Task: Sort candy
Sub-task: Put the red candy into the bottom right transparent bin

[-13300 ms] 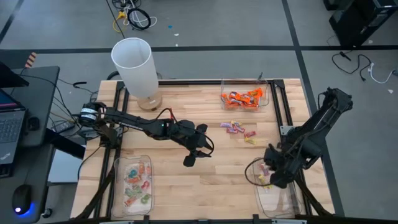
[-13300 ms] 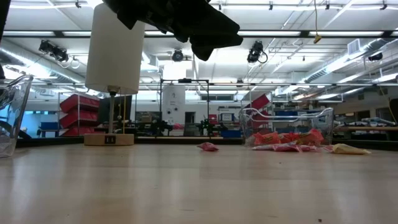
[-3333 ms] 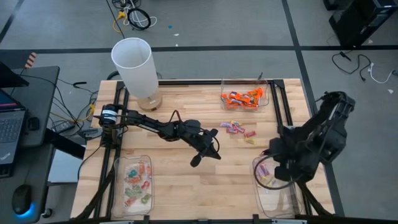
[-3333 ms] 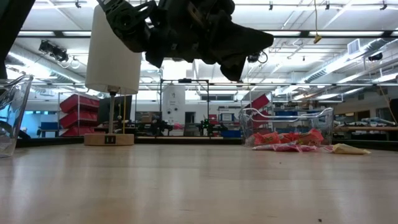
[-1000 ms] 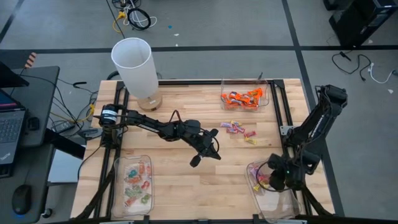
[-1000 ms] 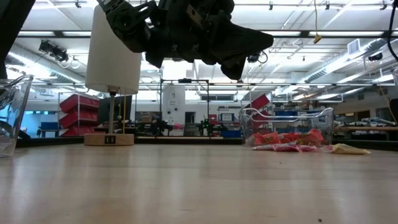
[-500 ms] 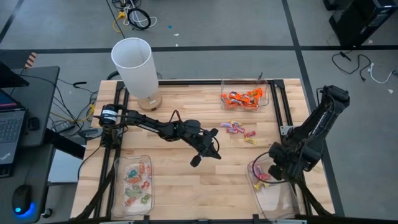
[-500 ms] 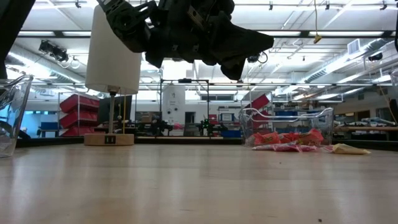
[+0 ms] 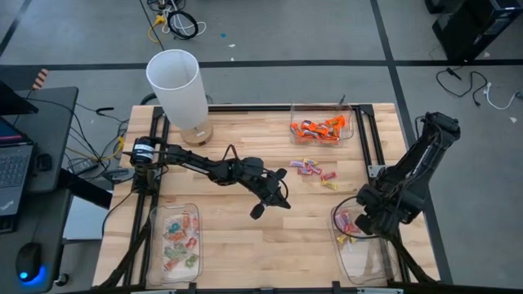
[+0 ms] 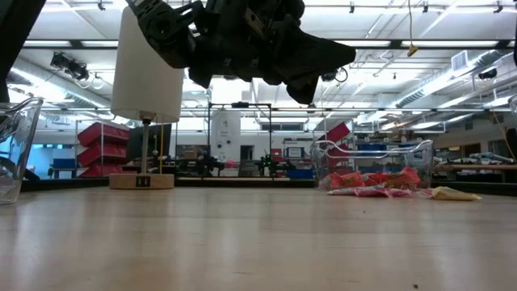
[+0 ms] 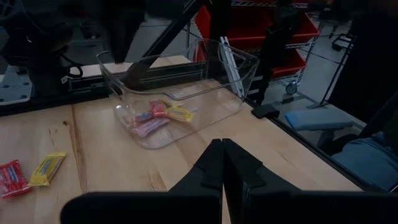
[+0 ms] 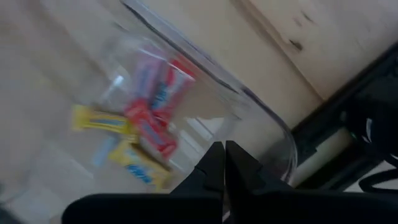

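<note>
While both arms are hanging over the table [image 9: 245, 253], nothing is sitting in either claw.

Left to right in the high view:

- White cylinder [image 9: 176, 86] is standing on a wooden base at the far left corner.
- Left tray [image 9: 155, 245], near left corner, is holding pale green-and-pink candy [image 9: 180, 241].
- Left arm is reaching from the table's left edge toward the middle. Left claw [image 9: 270, 200] is hovering above bare wood, fingers pressed fully together, gripping nothing. Its wrist view is showing the closed fingers [image 11: 214, 171] pointing toward the right tray [image 11: 239, 68].
- Far tray [image 9: 351, 122], at the far edge right of centre, is holding orange candy [image 9: 319, 128].
- Loose candy [image 9: 315, 171], pink and yellow wrappers, is lying on the wood just in front of the far tray, between it and the right tray.
- Right tray [image 9: 364, 265], near right corner, is holding a few pink-and-yellow candy pieces [image 9: 347, 224] at its far end.
- Right arm is coming in from the right edge. Right claw [image 9: 368, 216] is hanging over the far end of the right tray, fingers [image 12: 214, 162] pressed together and empty, right above the pieces [image 12: 146, 130] lying inside.

Low view: left arm is hanging dark at the top; orange candy [image 10: 367, 179] is showing in the far tray.
</note>
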Available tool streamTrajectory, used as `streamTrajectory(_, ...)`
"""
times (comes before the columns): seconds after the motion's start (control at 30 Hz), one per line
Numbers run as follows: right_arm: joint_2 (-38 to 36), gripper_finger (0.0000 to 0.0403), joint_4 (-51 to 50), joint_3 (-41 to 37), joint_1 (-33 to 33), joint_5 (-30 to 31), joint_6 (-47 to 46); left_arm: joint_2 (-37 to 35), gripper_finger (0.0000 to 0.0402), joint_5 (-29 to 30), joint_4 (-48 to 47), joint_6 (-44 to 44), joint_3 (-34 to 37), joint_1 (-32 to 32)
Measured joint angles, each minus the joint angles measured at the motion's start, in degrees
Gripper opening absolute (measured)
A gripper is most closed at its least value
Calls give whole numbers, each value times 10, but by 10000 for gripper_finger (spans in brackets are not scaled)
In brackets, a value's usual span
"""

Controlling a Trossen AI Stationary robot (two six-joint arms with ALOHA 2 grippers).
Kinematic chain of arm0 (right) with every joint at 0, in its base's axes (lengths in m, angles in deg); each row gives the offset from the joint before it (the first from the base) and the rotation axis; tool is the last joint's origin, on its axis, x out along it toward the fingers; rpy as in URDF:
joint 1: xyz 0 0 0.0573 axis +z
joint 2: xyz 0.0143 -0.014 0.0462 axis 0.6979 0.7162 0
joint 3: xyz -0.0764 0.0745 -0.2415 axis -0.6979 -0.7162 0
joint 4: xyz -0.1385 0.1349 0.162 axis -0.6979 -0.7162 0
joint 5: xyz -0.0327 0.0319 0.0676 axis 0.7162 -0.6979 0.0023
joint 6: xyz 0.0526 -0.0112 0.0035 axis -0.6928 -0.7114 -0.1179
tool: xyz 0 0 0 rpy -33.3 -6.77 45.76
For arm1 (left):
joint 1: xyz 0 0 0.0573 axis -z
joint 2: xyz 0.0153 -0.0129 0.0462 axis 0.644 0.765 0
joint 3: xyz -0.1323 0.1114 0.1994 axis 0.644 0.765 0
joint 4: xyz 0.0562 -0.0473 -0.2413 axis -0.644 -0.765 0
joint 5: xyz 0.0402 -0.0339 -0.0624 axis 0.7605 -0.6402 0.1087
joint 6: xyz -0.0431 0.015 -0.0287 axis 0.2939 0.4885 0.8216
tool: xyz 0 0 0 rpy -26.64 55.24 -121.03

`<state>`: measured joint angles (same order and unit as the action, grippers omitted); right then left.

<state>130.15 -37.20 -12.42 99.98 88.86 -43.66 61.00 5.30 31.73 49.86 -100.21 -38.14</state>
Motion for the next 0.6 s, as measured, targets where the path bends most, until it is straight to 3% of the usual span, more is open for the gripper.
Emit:
streamTrajectory(0.1,0,1,-20,43,0,26,7,0,3,32,0,0,0,0)
streamTrajectory(0.27,0,0,-74,119,0,67,27,0,3,188,-9,0,-9,-12)
streamTrajectory(0.6,0,0,-154,216,-28,256,131,0,4,279,-120,28,-56,-65)
